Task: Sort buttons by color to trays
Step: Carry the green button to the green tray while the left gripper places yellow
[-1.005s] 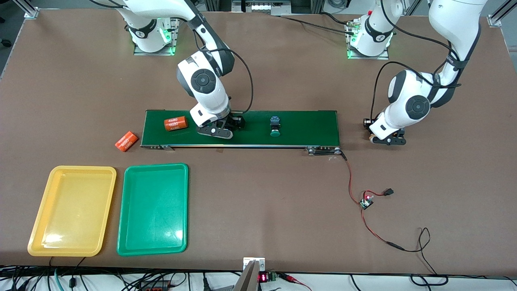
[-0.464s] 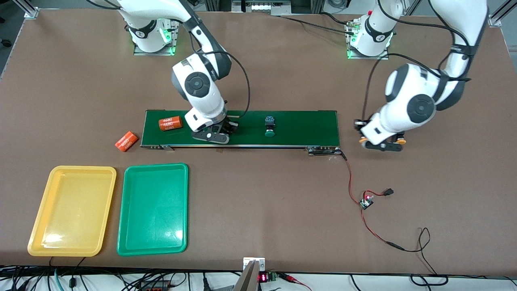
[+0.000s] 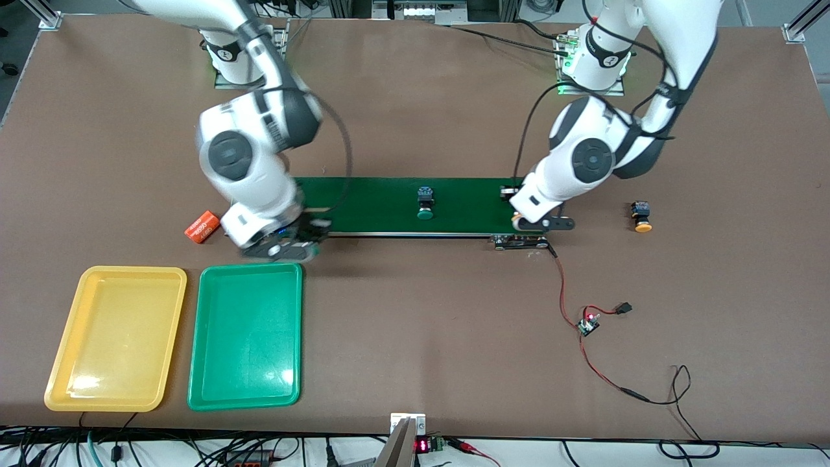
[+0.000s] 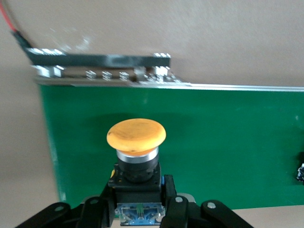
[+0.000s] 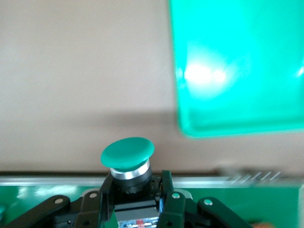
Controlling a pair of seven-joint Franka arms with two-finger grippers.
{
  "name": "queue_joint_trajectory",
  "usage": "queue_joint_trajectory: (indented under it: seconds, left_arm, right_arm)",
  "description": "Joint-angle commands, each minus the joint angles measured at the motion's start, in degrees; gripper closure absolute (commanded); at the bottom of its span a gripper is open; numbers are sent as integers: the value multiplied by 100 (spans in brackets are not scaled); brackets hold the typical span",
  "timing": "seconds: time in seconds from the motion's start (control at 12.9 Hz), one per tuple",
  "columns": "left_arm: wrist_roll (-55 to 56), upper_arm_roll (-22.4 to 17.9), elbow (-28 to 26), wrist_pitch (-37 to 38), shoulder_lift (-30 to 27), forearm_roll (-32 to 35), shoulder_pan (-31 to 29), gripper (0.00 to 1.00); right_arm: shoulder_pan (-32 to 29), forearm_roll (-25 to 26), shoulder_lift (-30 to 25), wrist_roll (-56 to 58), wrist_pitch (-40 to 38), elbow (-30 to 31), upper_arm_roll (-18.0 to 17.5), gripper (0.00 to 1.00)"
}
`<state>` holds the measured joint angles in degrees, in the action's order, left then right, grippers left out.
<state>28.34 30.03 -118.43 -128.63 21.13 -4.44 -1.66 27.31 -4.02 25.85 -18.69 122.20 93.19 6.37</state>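
Beside the yellow tray (image 3: 110, 337), the green tray (image 3: 246, 334) holds nothing.

Two trays lie side by side: the yellow tray (image 3: 115, 337) and the green tray (image 3: 246, 334). The conveyor belt (image 3: 389, 204) is dark green. One held button (image 4: 136, 134) has a yellow-orange cap; another (image 5: 127, 153) has a green cap. The orange cylinder (image 3: 201, 226) seems to carry white print.

A long dark-green conveyor belt (image 3: 454, 204) crosses the table. Just beside its right-arm end lies an orange cylinder (image 3: 201, 227); a red-wired circuit board (image 3: 589, 323) sits near its other end.
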Motion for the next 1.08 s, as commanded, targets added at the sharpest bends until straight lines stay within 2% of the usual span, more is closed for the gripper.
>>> queue_joint_trajectory:
  seconds: [0.0,0.08,0.23,0.39,0.62,0.77,0.85,0.93,1.0]
  left_arm:
    - [110,47,127,-5,93,-110,-10,19]
    - [32,47,119,4,76,-101,-18,0]
    - [66,47,154,57,15,-101,-36,0]
    - [75,47,163,92,-309,-101,-176,0]
    - [-467,-76,486,958,-513,13,-475,0]
    - [-1371,-696,716,1540,-461,13,-554,0]
    - [-1636,-1057,716,1560,-434,22,-555,0]
    - [-1970,-1435,699,1603,-399,39,-563,0]
    - [-2426,-1743,673,1682,-373,48,-563,0]
  right_arm:
    - [-646,15,683,1258,-38,-774,39,100]
    - [-779,24,816,1610,49,-845,188,100]
    - [-1033,-11,1140,2209,469,-864,382,100]
    - [-1140,-12,1430,2492,1005,-864,391,100]
    - [-1202,-29,1765,2423,1341,-864,391,100]
    - [-1255,-38,1827,2431,1342,-864,391,97]
    - [-1281,-55,1836,2431,1342,-855,391,79]
    - [-1316,-73,1889,2449,1359,-837,391,43]
    - [-1334,-73,1924,2449,1377,-829,391,28]
